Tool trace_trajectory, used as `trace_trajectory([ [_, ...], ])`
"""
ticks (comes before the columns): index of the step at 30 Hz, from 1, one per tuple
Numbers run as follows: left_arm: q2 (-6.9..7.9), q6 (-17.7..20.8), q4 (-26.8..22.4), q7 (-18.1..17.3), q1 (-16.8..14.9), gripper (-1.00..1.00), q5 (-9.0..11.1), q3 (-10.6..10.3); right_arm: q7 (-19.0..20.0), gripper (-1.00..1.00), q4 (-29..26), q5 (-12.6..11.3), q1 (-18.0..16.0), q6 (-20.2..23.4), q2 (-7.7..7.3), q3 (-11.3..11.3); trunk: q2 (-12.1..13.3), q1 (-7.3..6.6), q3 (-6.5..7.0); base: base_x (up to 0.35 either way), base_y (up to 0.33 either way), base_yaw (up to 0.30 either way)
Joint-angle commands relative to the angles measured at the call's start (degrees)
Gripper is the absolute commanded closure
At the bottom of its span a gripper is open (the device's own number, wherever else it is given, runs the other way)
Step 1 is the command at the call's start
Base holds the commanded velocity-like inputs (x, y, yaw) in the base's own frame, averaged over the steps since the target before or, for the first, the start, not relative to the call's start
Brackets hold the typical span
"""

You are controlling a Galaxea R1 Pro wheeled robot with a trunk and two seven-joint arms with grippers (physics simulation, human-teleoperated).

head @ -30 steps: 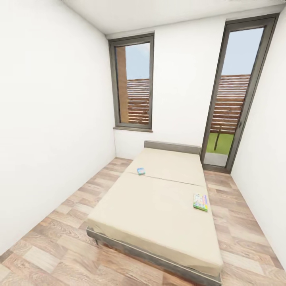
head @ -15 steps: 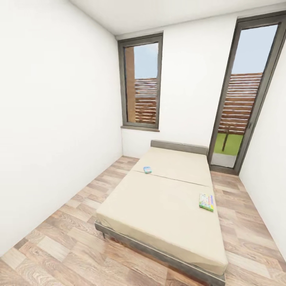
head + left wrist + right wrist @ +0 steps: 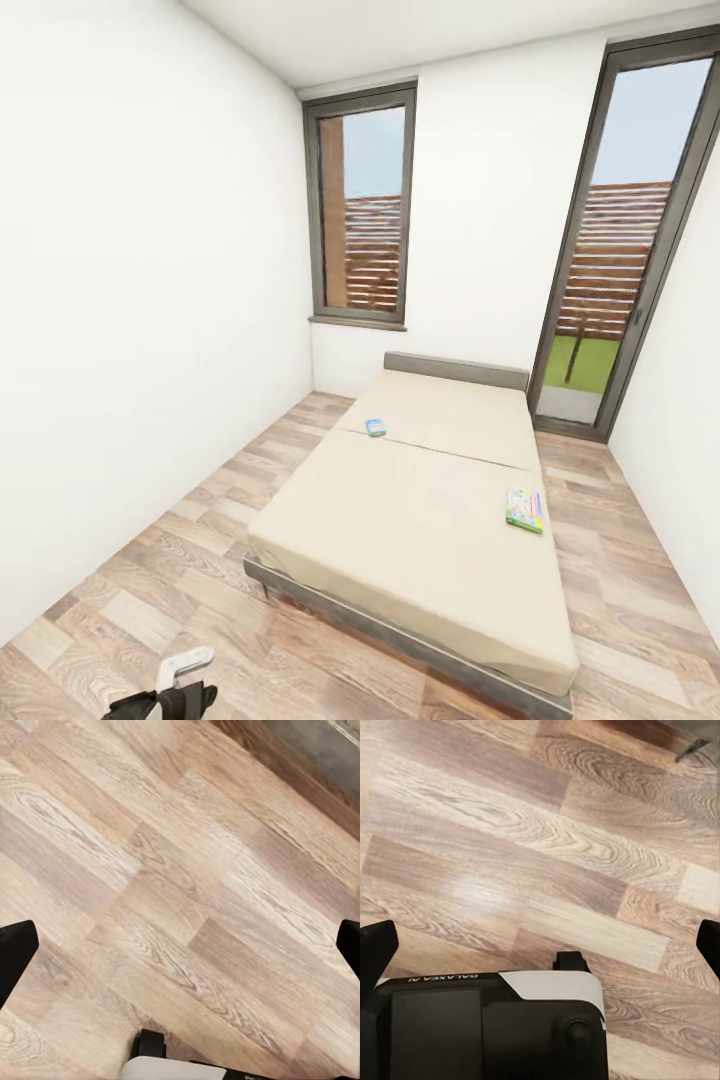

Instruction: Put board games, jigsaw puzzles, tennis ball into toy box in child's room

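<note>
**Both bed games still to fetch; arms low and empty**

Nearest the camera, the left gripper [image 3: 170, 690] pokes into the head view's lower edge, hanging low over the wood plank floor [image 3: 150, 600]. In the left wrist view its black fingertips [image 3: 15, 952] stand far apart at the frame's sides with only planks between them, so its jaws are wide apart and hold nothing. The right gripper [image 3: 540, 945] reads the same in its own wrist view: dark fingertips [image 3: 375, 945] spread to either edge, bare floor between, jaws apart and empty, with part of the robot's own black and white body below.

Beyond lies the low wide bed with beige mattress and grey frame [image 3: 420, 520]. On its near right edge rests the green-edged board game box [image 3: 525, 510], flat on the mattress. Farther up, towards the low grey headboard, the small blue board game box [image 3: 376, 428] lies near the left side, well apart from the first.

My judgement: nothing is in hand and both bed games remain untouched.
</note>
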Motion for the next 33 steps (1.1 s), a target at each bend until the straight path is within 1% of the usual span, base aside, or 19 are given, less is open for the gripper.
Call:
trace_trajectory([
  [1, 0.05, 0.2, 0.4, -0.3, 0.0, -1.0, 0.0, 0.6, -0.3, -1.0, -0.1, -0.1, 0.0, 0.1, 0.04, 0.0, 0.0, 0.02, -0.03, 0.0, 0.0, 0.003],
  [7, 0.13, -0.4, 1.1, -0.3, 0.0, -1.0, 0.0, 0.8, -0.3, -1.0, 0.1, 0.1, -0.1, -0.4, 0.11, 0.1, 0.0, 0.02, -0.1, 0.0, 0.0, 0.001],
  [14, 0.15, -0.8, 1.2, -0.3, 0.0, -1.0, -0.1, 0.8, -0.3, -1.0, 0.1, 0.2, -0.1, -0.5, 0.15, 0.2, 0.0, 0.02, -0.59, 0.0, 0.0, 0.038],
  [20, 0.09, -2.6, 1.3, -0.4, 0.1, -1.0, -0.1, 0.7, -0.3, -1.0, 0.2, 0.3, -0.1, -0.6, 0.3, 0.3, 0.0, 0.02, -1.08, 0.0, 0.0, 0.138],
  [27, 0.07, -3.2, 1.4, -0.4, 0.2, -1.0, -0.1, 0.7, -0.3, -1.0, 0.2, 0.5, 0.0, -0.6, 0.47, 0.3, 0.0, 0.02, -1.62, 0.0, 0.0, 0.18],
  [33, 0.07, -3.3, 1.4, -0.4, 0.3, -1.0, -0.3, 0.7, -0.4, -1.0, 0.2, 0.6, 0.0, -0.6, 1.03, 0.3, 0.0, 0.02, -2.07, 0.0, 0.0, 0.193],
])
